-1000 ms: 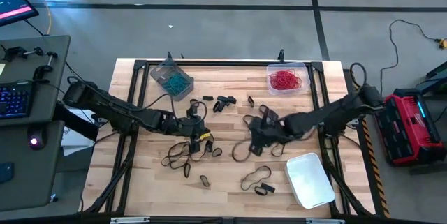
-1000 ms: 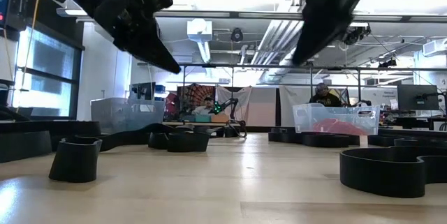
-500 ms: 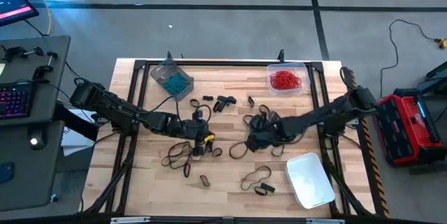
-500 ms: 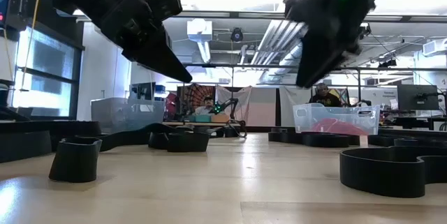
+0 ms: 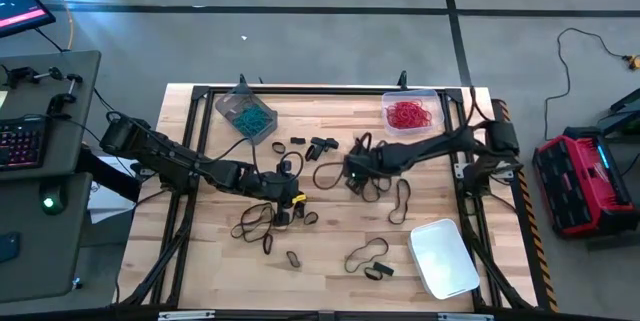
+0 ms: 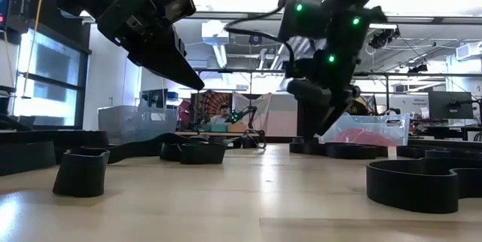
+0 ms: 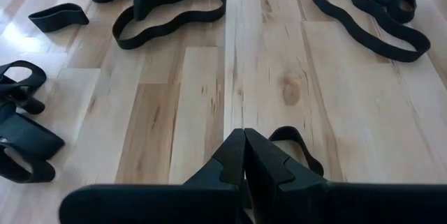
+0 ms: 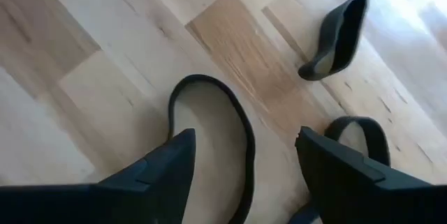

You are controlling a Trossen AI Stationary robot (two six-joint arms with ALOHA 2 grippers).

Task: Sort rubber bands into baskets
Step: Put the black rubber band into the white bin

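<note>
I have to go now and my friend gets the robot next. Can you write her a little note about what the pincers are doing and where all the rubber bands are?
Left pincer: shut, empty, low over the table's middle beside black bands.
Right pincer: open, empty, poised over a black band near the table's middle.
Baskets: the grey-tinted basket at the back left holds teal bands, the clear basket at the back right holds red bands, and the whitish basket at the front right looks empty.
Done: no teal or red bands are loose on the table.
Left: many black bands lie scattered on the table; none is in a basket yet.
</note>
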